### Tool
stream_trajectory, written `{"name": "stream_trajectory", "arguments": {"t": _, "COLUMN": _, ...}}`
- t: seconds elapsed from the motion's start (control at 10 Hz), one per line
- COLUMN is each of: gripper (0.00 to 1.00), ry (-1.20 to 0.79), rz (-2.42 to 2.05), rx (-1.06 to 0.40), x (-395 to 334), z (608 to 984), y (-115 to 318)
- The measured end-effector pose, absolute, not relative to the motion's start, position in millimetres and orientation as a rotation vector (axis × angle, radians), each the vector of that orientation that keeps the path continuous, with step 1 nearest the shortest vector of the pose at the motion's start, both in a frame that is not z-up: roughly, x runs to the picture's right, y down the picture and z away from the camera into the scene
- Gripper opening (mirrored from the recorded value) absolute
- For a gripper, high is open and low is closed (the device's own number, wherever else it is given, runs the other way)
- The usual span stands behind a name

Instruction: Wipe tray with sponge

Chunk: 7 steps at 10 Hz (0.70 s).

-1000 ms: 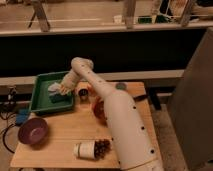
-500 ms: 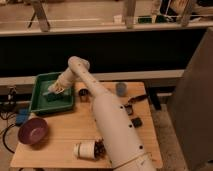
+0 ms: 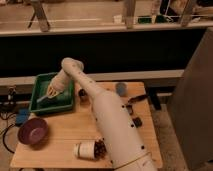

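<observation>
At the far-left corner of the bench (image 3: 60,145), the hand (image 3: 51,91) is hanging low in the tray (image 3: 50,111). The sponge (image 3: 42,98) is held in its fingers, toward the bench's left edge. The hand's grip is closed.

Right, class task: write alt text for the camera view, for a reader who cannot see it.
A white robot arm reaches over a wooden table, its gripper low inside a green tray at the back left, holding a pale sponge. A purple bowl sits in front of the tray.
</observation>
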State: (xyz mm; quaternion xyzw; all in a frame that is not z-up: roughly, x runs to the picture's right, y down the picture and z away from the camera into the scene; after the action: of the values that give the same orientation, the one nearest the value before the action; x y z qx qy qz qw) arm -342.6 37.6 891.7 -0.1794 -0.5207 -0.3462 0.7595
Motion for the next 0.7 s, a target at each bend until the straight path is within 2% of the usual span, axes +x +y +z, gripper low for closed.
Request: {"name": "stream_trajectory", "arguments": {"t": 0.7, "gripper": 0.00, "ry": -1.101, "rz": -0.721, "rx": -0.444, "x": -306, "z": 879, "y": 60}}
